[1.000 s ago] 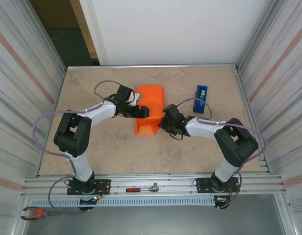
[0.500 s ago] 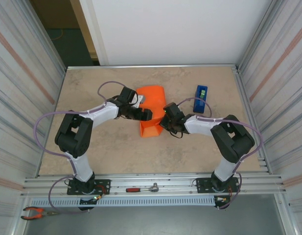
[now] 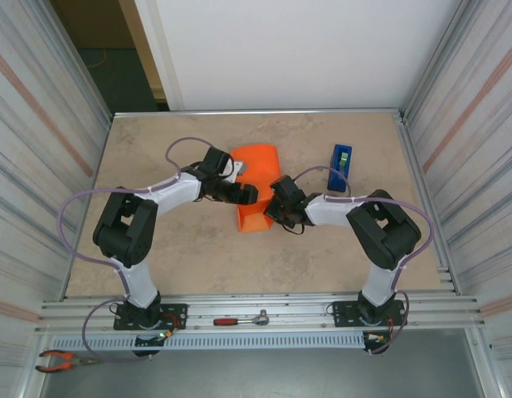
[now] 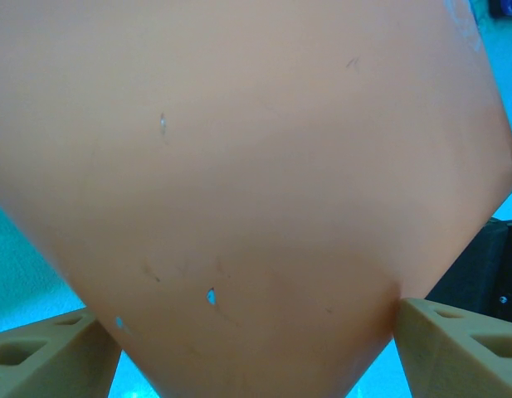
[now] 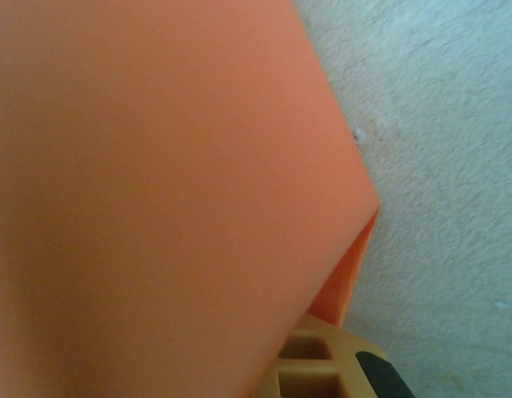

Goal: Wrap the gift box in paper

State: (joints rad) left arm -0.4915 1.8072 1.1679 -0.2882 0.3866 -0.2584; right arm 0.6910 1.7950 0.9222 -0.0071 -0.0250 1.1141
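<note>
The orange paper (image 3: 254,170) lies folded into a bundle at the table's middle, and the gift box is hidden. My left gripper (image 3: 246,194) comes at the bundle from the left. In the left wrist view the paper (image 4: 239,166) spans the wide gap of the left gripper (image 4: 246,313) and touches both tan fingers (image 4: 455,348). My right gripper (image 3: 275,209) is at the bundle's lower right edge, shut. In the right wrist view a flap of the paper (image 5: 156,166) runs down into the right gripper (image 5: 322,348) and covers one finger.
A blue tape dispenser (image 3: 340,167) stands right of the bundle on the beige table (image 3: 156,157). A ratchet wrench (image 3: 241,319) lies on the front rail and pliers (image 3: 60,360) at the near left. Metal walls close in both sides.
The right gripper has moved left against the bundle with its flap. The left gripper shifted slightly right early on, and the paper's lower end moved right with it.
</note>
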